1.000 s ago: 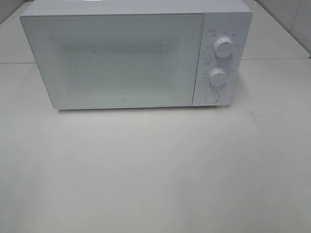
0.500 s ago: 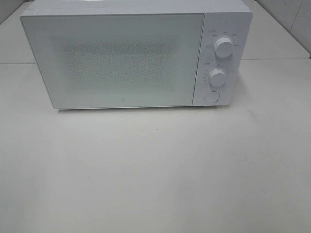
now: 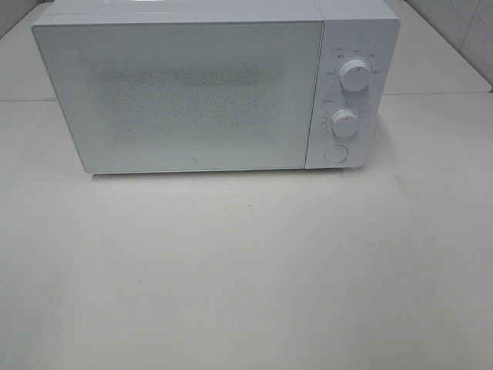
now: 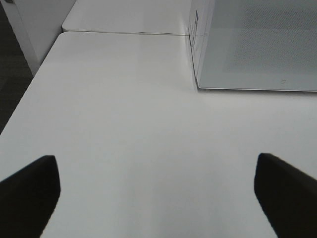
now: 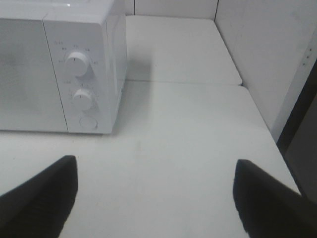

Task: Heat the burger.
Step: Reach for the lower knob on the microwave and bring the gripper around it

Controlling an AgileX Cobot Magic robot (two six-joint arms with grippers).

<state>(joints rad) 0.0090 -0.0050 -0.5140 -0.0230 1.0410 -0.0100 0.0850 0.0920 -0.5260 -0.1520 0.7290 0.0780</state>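
Before the microwave, left pincer and right pincer gape empty; dial lettering illegible.

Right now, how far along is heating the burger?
Done: unclear. The microwave door is shut and no burger shows on the table; it may be inside, behind the frosted door. In hand: nothing; the left tool and right tool hang open and empty. Left: possibly turning the dials, if not already set.
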